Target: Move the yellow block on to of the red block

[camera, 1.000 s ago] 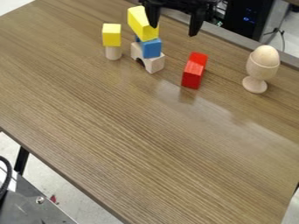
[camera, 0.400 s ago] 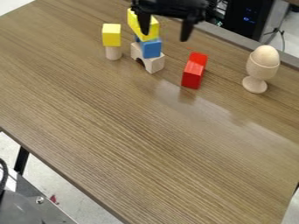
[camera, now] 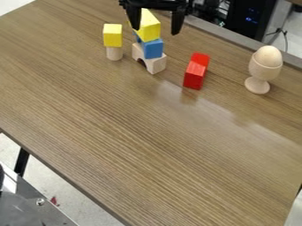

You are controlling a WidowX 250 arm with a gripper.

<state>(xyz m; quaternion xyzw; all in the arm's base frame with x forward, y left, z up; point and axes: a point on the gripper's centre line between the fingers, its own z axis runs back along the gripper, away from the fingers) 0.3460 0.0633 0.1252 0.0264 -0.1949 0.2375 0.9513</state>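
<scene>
The black gripper point(camera: 157, 29) is open at the top of the view, its fingers spread either side of the upper part of a long yellow block point(camera: 149, 29). This yellow block tops a stack, over a blue block point(camera: 152, 48), and one finger overlaps its left part; whether they touch I cannot tell. The red block point(camera: 196, 71) lies on the table to the right of the stack. A second, smaller yellow block point(camera: 112, 35) sits on a pale cylinder left of the stack.
A pale wooden arch block point(camera: 156, 64) forms the stack's base. The pale cylinder point(camera: 114, 53) stands left of it. A wooden egg cup point(camera: 258, 84) holding an egg point(camera: 268, 56) stands at the right, near the table's back edge point(camera: 236, 43).
The gripper has shifted left across the view, from the right side of the stack to over the long yellow block. The blocks and egg cup have stayed put.
</scene>
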